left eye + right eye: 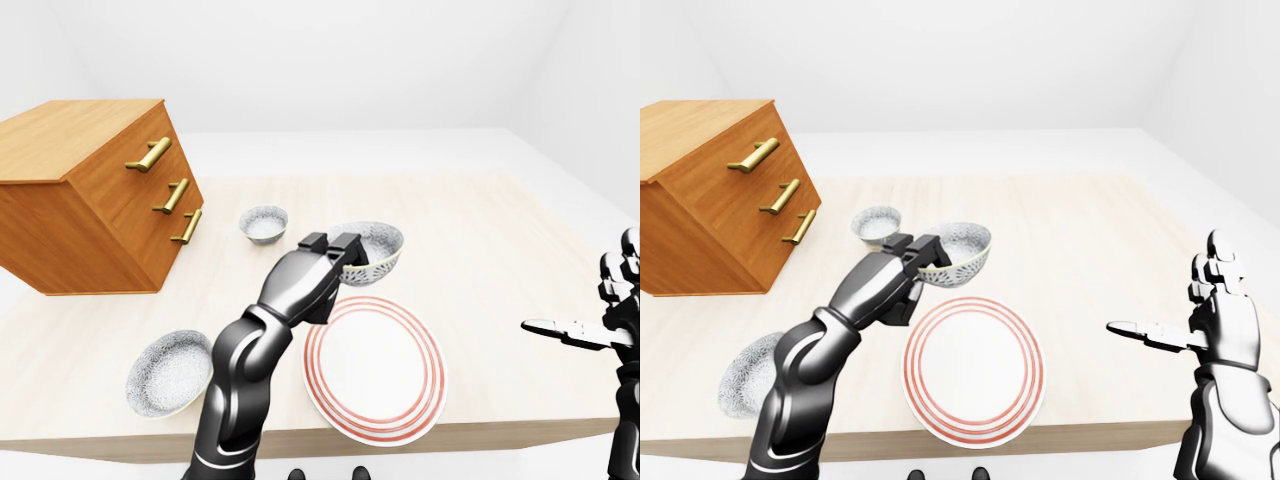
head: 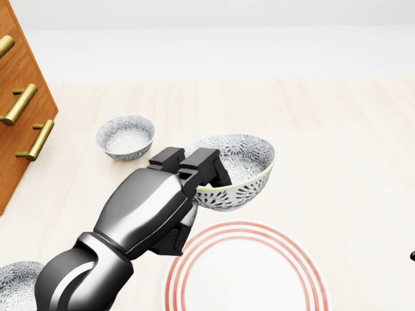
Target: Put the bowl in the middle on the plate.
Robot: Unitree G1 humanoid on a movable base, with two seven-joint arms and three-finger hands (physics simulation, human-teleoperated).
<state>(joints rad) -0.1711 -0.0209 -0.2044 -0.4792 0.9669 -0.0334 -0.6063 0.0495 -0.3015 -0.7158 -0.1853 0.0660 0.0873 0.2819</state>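
The left hand grips a patterned bowl by its rim, fingers closed over the edge. The bowl hangs slightly tilted over the middle of the pale table, just past the top rim of the red-ringed plate (which lies by the table's bottom edge in the head view). A smaller bowl sits toward the left edge, near a wooden drawer chest. The right hand is spread wide beyond the right edge, holding nothing.
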